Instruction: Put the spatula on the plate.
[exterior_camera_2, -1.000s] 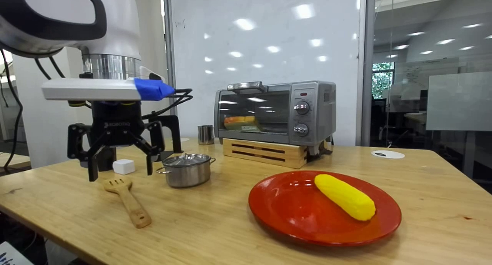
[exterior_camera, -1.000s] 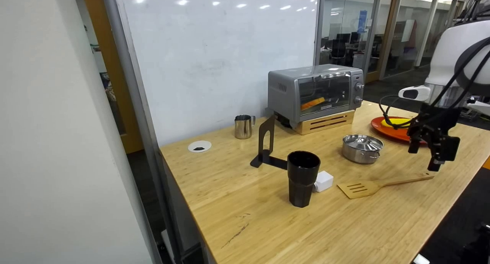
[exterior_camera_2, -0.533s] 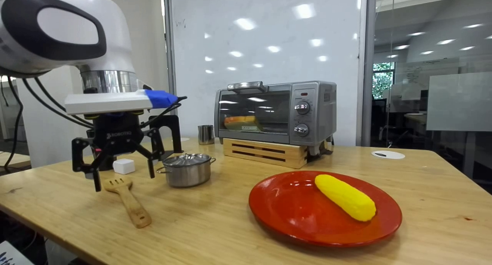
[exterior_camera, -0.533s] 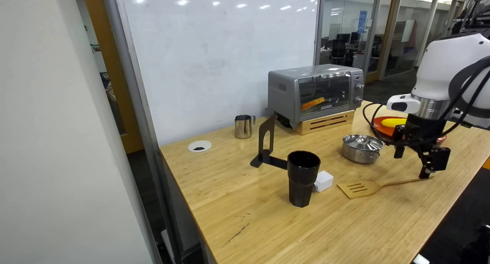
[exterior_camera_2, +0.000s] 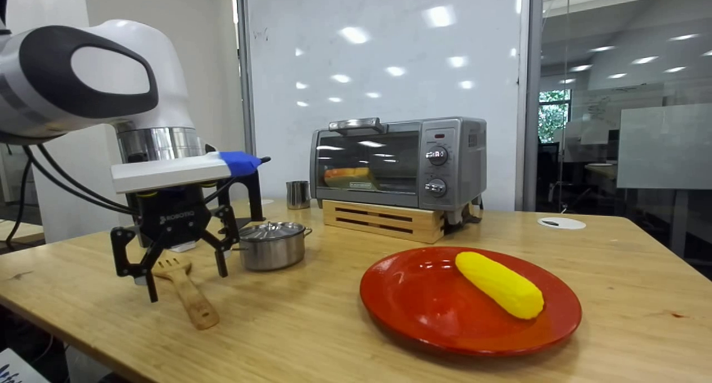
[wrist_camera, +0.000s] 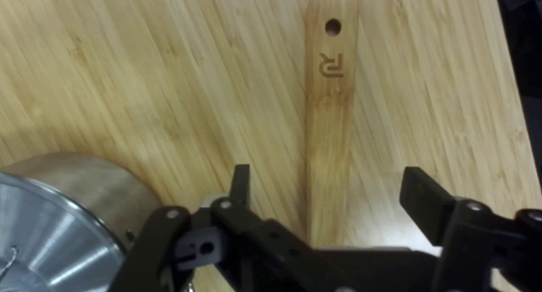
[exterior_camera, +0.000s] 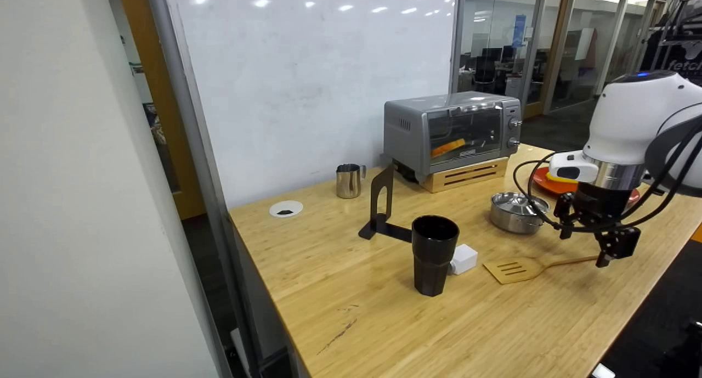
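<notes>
Tan and wooden, the spatula (wrist_camera: 328, 135) lies flat on the bench (exterior_camera: 384, 323), well apart from the red plate (exterior_camera_2: 423, 305), where a yellow corn-like piece (exterior_camera_2: 500, 285) rests. Over the spatula's long handle the black tool (exterior_camera_2: 188, 287) hangs low and unclenched, its fingers (wrist_camera: 425, 203) spread wide to either side with a gap between each and the wood, though from here I can't tell whether they meet the bench. A lidded metal pot (exterior_camera_2: 272, 252) sits near the tool, the slotted head points toward a white block (exterior_camera: 464, 259) and a tall black cup (exterior_camera: 433, 257), and the grey toaster oven (exterior_camera_2: 367, 160) stands farther back on a slatted wooden base (exterior_camera_2: 384, 222).
</notes>
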